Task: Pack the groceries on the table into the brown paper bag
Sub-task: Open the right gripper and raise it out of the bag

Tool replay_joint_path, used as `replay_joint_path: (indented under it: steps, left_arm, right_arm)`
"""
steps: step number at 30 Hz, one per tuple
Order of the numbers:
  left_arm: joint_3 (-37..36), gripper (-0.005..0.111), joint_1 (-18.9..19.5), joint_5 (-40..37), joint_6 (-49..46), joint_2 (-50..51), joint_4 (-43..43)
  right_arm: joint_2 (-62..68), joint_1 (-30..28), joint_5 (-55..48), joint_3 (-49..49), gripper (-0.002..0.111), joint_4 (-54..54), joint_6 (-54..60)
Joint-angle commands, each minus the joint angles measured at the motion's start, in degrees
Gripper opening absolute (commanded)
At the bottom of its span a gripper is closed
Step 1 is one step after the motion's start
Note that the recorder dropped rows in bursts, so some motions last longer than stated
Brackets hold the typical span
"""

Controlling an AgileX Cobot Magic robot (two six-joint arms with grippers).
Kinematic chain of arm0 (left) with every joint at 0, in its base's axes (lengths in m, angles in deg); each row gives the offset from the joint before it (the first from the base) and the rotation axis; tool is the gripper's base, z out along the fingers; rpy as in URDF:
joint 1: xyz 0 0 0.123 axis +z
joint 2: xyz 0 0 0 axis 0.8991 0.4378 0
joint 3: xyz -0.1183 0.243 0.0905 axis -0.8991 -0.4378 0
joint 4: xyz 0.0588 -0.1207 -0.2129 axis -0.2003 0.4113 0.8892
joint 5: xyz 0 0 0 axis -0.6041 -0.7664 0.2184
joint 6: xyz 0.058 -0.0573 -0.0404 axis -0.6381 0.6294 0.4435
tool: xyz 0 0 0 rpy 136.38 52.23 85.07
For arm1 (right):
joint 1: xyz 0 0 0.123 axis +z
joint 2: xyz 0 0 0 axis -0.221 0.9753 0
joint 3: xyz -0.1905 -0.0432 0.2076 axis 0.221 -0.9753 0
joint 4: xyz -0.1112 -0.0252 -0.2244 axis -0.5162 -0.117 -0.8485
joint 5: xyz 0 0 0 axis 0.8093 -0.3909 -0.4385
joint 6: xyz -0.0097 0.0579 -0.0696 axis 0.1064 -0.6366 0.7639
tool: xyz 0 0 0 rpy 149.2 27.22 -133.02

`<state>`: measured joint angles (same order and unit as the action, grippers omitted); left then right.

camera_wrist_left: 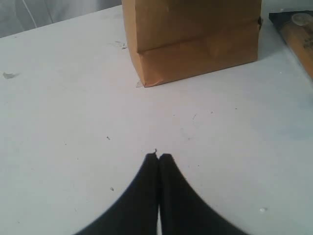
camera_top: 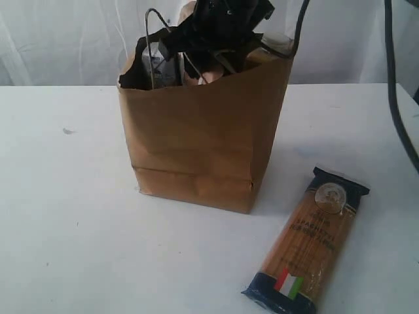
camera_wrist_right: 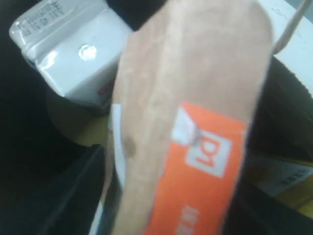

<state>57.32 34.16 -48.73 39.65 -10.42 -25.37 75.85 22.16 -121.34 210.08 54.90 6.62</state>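
The brown paper bag stands open in the middle of the table; its base also shows in the left wrist view. My right gripper is down in the bag's mouth, opening around the brown pouch with an orange label, which fills the space between the dark fingers. A small white carton and a pale-capped yellow bottle stand inside the bag. The dark-blue spaghetti pack lies on the table right of the bag. My left gripper is shut and empty, low over bare table.
A thin loop handle sticks up at the bag's left rim. Dark cables hang at the right edge. A small speck lies on the table to the bag's left. The spaghetti pack's end shows beside the bag.
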Motion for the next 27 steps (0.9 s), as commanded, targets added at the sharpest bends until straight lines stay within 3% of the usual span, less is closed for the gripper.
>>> replay_joint_path:
  steps: [1,27]
  left_arm:
    - [-0.27,0.0,0.03,-0.2,-0.2,-0.3,-0.07]
    - [-0.27,0.0,0.03,-0.2,-0.2,-0.3,-0.07]
  right_arm:
    - [-2.66,-0.1,0.32,0.1,0.065,1.04,-0.31]
    - [-18.13,-0.1,0.32,0.1,0.065,1.67,-1.24]
